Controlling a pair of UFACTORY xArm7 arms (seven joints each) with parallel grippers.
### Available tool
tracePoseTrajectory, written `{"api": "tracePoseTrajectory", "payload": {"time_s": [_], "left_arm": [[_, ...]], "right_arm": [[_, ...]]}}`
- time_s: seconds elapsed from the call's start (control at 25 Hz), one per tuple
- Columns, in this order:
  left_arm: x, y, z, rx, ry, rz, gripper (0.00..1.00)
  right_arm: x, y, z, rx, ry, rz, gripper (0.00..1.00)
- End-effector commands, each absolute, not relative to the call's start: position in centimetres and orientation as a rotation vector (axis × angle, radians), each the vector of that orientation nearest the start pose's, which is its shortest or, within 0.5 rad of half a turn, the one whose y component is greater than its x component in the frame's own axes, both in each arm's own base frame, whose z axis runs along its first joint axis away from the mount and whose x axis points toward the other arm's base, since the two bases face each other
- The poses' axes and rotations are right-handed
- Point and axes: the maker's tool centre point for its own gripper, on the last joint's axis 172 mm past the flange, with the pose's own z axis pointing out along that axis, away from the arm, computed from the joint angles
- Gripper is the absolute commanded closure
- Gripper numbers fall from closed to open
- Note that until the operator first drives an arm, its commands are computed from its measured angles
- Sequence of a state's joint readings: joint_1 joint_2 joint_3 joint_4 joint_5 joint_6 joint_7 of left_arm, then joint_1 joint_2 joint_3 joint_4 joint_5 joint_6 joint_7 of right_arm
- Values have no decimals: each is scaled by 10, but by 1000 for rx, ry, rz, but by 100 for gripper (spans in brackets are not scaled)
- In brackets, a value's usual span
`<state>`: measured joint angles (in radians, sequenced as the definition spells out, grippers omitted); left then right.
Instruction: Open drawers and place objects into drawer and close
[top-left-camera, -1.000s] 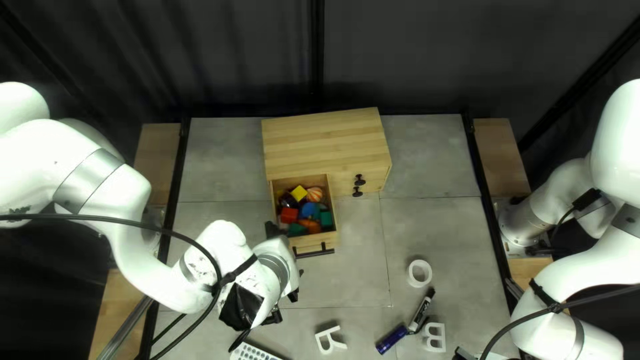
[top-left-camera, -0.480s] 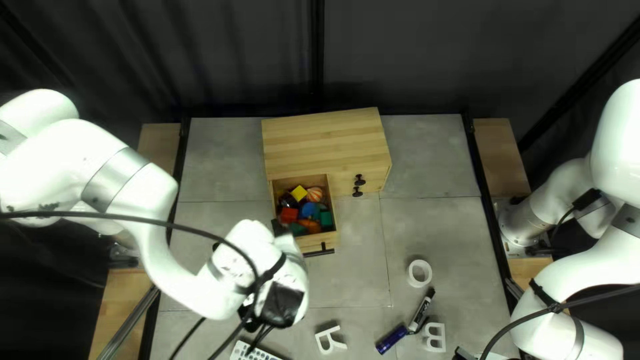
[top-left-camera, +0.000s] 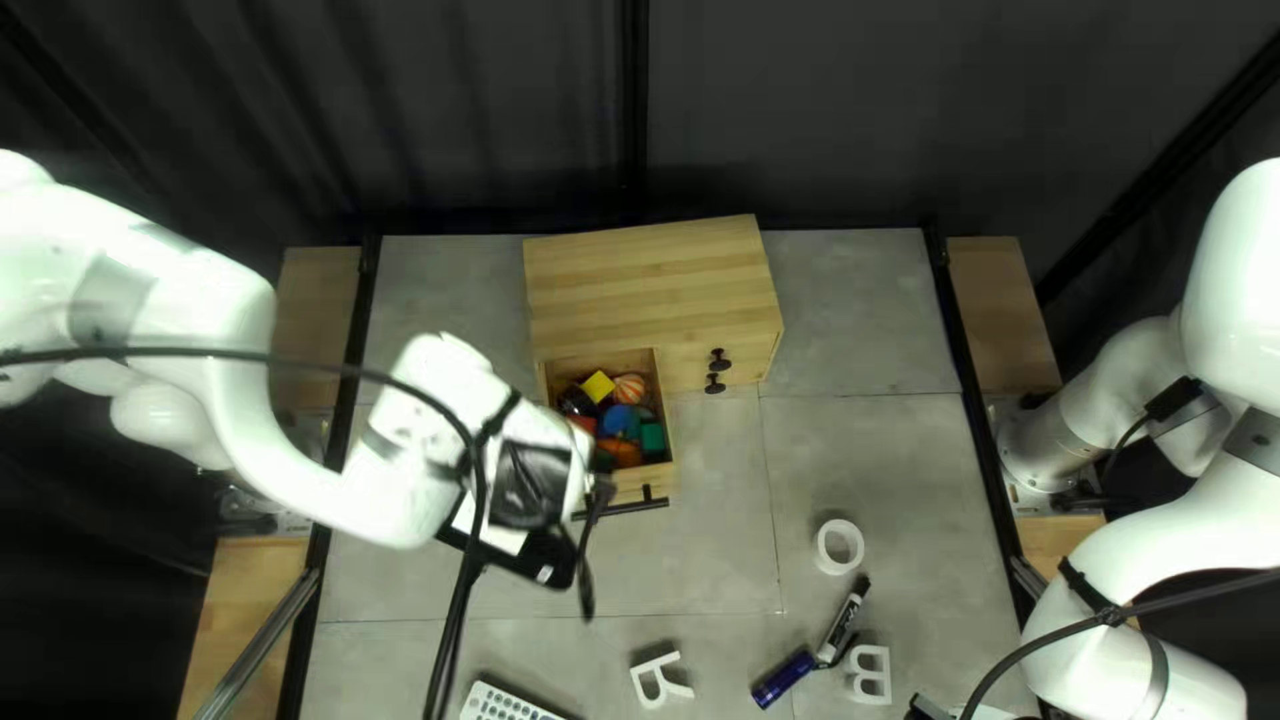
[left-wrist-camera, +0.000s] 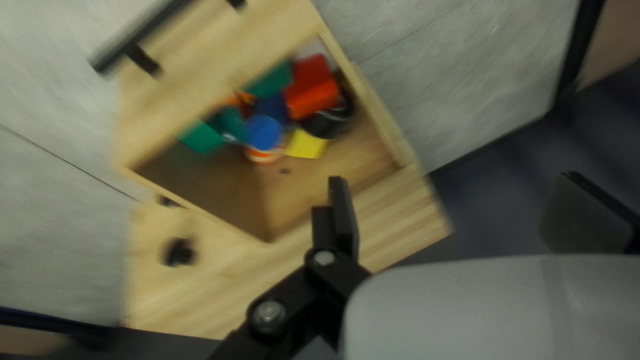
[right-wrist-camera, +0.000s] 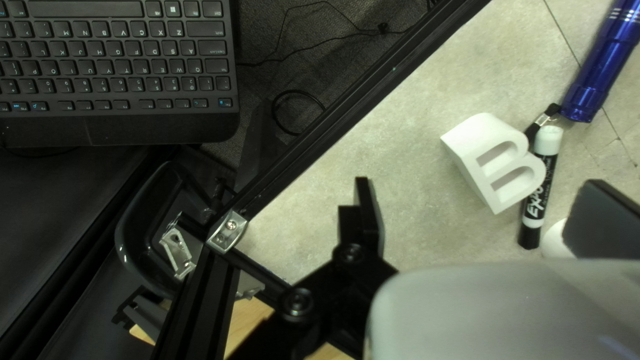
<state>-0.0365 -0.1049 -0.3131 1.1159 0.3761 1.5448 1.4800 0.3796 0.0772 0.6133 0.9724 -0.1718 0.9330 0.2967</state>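
Jutting out, handle (left-wrist-camera: 142, 35) may be bumped, drawer (left-wrist-camera: 220, 57) shoved, if left gripper (left-wrist-camera: 457, 190) is swung low; fingers (left-wrist-camera: 345, 223) wide apart, empty; right gripper (right-wrist-camera: 477, 193) likewise.

A dark curtain (top-left-camera: 467, 107) hung in folds behind the gray table (top-left-camera: 867, 307), its top crossed by thin seams. Black rails (top-left-camera: 982, 414) lined the table's left and right sides, with wooden boards (top-left-camera: 994, 300) just outside them. Beyond one rail, where a silver bracket (right-wrist-camera: 228, 232) was fixed at a corner, lay a black keyboard (right-wrist-camera: 113, 77); near it, thin black cables (right-wrist-camera: 283, 56) trailed over the dark floor (right-wrist-camera: 263, 27), beside a curled loop of cord (right-wrist-camera: 275, 107).
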Motion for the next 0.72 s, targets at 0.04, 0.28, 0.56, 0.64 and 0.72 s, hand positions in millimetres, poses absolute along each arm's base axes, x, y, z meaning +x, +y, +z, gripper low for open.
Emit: {"api": "tracePoseTrajectory", "payload": {"time_s": [0.04,0.28,0.56,0.64,0.72], "left_arm": [[378,-31,262,-1712,2338,677,0],[421,-22,254,-2174,1944,571,0],[408,-27,259,-2712,1307,511,0],[399,-30,265,-2804,1143,479,0],[400,-45,266,-2809,1107,414,0]], "right_arm": [[271,372,137,-2973,-1256,-62,0],[271,372,137,-2973,-1256,-62,0],[271,372,137,-2973,-1256,-62,0],[271,372,137,-2973,-1256,-62,0],[271,372,137,-2973,-1256,-62,0]]}}
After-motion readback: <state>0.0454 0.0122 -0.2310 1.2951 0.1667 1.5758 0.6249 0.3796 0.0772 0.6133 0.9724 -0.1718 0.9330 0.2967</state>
